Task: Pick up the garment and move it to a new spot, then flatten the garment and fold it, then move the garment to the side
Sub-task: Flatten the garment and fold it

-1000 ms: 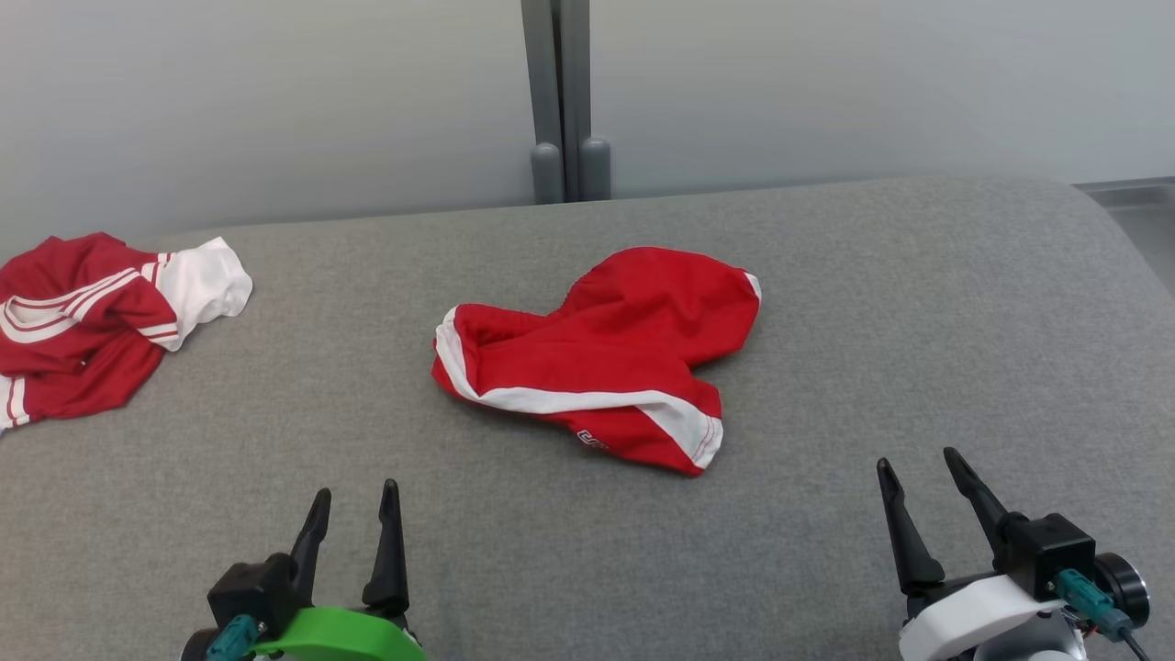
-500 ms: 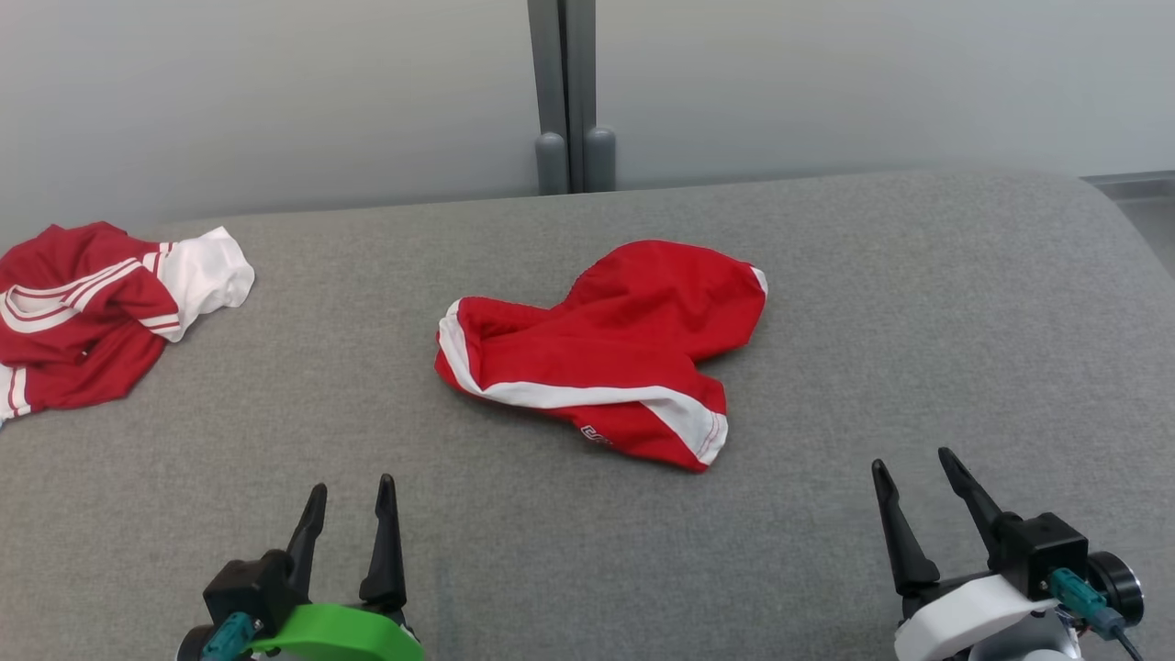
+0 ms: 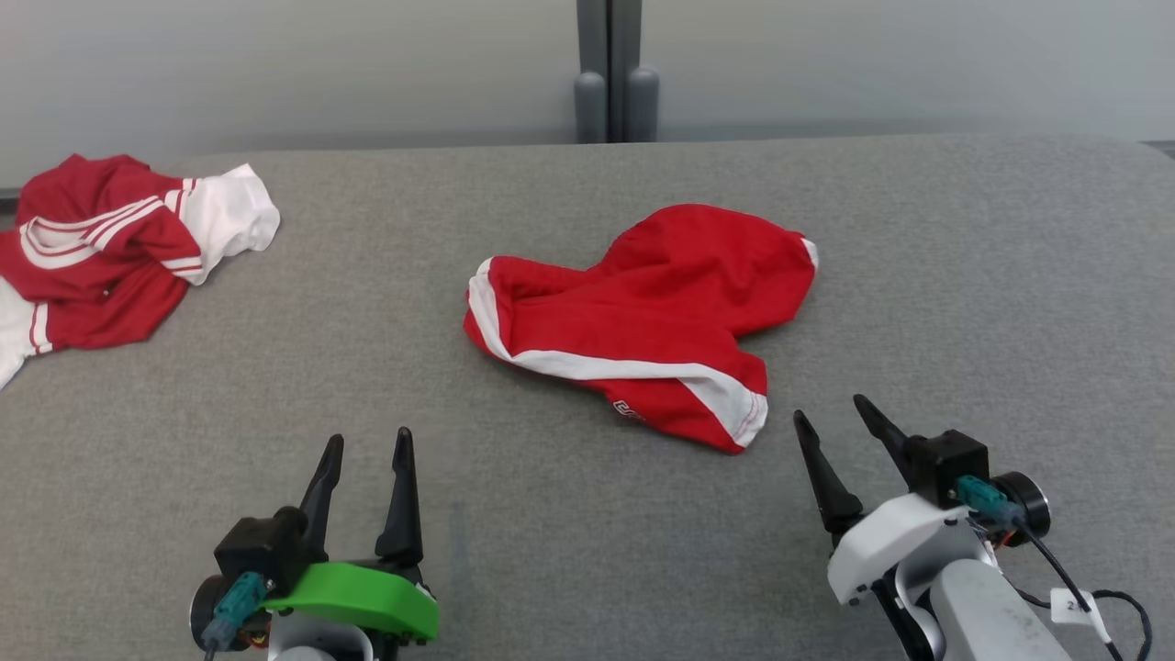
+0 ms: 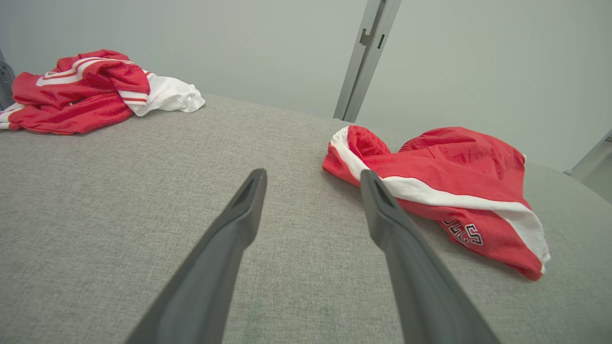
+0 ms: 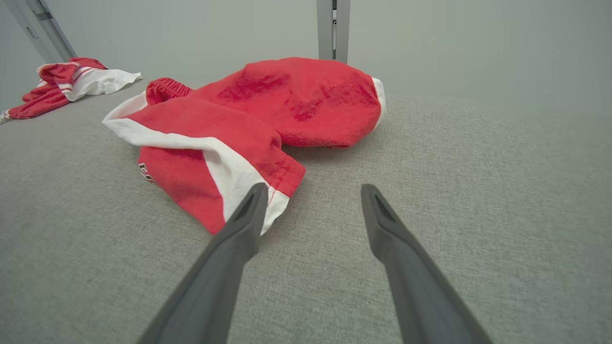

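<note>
Lying crumpled at the middle of the grey woven-cloth table (image 3: 964,275), the smooth red garment (image 3: 661,303) with white trim has bare cloth all round it; a red-and-white heap (image 3: 110,239) is bunched at the far left edge. The left gripper (image 3: 368,437) and right gripper (image 3: 831,408) point forward by the near edge, fingers parted and empty, the right's tips just beside the garment's hem.

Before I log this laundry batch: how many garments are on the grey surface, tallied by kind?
Red shorts with a white stripe: 1
Crumpled red-and-white striped top: 1
Total: 2 garments, lying apart on the grey fabric surface.
</note>
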You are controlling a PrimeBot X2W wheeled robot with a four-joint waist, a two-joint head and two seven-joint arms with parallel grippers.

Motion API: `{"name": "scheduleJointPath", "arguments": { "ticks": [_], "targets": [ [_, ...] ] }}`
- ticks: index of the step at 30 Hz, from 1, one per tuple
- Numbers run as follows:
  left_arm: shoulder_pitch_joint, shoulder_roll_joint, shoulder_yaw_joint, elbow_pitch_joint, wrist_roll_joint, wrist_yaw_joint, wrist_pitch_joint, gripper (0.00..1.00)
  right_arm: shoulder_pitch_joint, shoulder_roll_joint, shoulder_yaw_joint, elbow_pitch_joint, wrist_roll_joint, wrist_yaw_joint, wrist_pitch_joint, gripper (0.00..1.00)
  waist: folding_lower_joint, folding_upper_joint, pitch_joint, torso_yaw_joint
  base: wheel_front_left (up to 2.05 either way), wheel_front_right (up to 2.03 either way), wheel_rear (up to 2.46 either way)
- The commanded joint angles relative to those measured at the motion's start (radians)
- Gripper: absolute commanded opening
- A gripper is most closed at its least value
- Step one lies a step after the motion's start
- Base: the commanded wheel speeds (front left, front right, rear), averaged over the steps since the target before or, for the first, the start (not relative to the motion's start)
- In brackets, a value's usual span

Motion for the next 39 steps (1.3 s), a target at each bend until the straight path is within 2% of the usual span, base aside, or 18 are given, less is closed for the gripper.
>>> {"name": "scheduleJointPath", "arguments": {
  "ticks": [1, 6, 10, 17, 21, 25, 26, 27, 28, 31, 32, 39],
  "targets": [
    [-0.02, 0.002, -0.004, -0.003, -0.005, 0.004, 0.0, 1.0, -0.03, -0.004, 0.014, 0.042, 0.019, -0.001, -0.005, 1.0, 0.0, 0.0, 0.042, 0.045, 0.0, 0.0, 0.0],
    [-0.032, 0.002, -0.011, -0.001, -0.015, 0.012, 0.0, 1.0, -0.115, -0.005, 0.073, 0.186, 0.086, -0.001, -0.005, 1.0, 0.0, 0.0, 0.07, 0.082, 0.0, 0.0, 0.0],
    [-0.041, 0.002, -0.012, 0.0, -0.02, 0.016, 0.0, 1.0, -0.155, -0.005, 0.099, 0.254, 0.139, -0.001, -0.005, 1.0, 0.0, 0.0, 0.081, 0.097, 0.0, 0.0, 0.0],
    [-0.045, 0.002, -0.015, -0.004, -0.023, 0.021, 0.0, 1.0, -0.201, -0.004, 0.143, 0.308, 0.211, -0.001, -0.005, 1.0, 0.0, 0.0, 0.095, 0.106, 0.0, 0.0, 0.0],
    [-0.046, 0.002, -0.012, 0.0, -0.019, 0.024, 0.0, 1.0, -0.21, -0.005, 0.205, 0.331, 0.274, -0.001, -0.003, 1.0, 0.0, 0.0, 0.096, 0.103, 0.0, 0.0, 0.0],
    [-0.044, 0.002, -0.01, -0.001, -0.02, 0.024, 0.0, 1.0, -0.228, -0.005, 0.233, 0.359, 0.275, -0.001, -0.002, 1.0, 0.0, 0.0, 0.094, 0.097, 0.0, 0.0, 0.0],
    [-0.045, 0.002, -0.009, -0.003, -0.021, 0.024, 0.0, 1.0, -0.233, -0.005, 0.231, 0.365, 0.261, -0.001, -0.002, 0.83, 0.0, 0.0, 0.094, 0.095, 0.0, 0.0, 0.0],
    [-0.045, 0.002, -0.009, -0.004, -0.021, 0.024, 0.0, 1.0, -0.237, -0.005, 0.231, 0.372, 0.245, -0.001, -0.002, 0.58, 0.0, 0.0, 0.094, 0.094, 0.0, 0.0, 0.0],
    [-0.045, 0.002, -0.008, -0.005, -0.022, 0.023, 0.0, 1.0, -0.239, -0.005, 0.23, 0.378, 0.234, -0.001, -0.002, 0.4, 0.0, 0.0, 0.094, 0.093, 0.0, 0.0, 0.0],
    [-0.044, 0.002, -0.006, -0.004, -0.022, 0.023, 0.0, 1.0, -0.242, -0.004, 0.239, 0.407, 0.193, -0.001, -0.002, 0.03, 0.0, 0.0, 0.092, 0.092, 0.0, 0.0, 0.0],
    [-0.044, 0.002, -0.006, -0.003, -0.022, 0.023, 0.0, 1.0, -0.246, -0.004, 0.241, 0.415, 0.178, -0.001, -0.002, 0.0, 0.0, 0.0, 0.092, 0.092, 0.0, 0.0, 0.0],
    [-0.042, 0.002, -0.001, -0.001, -0.024, 0.025, 0.0, 1.0, -0.258, -0.004, 0.222, 0.424, 0.077, -0.001, -0.001, 0.0, 0.0, 0.0, 0.09, 0.09, 0.0, 0.0, 0.0]
  ]
}}
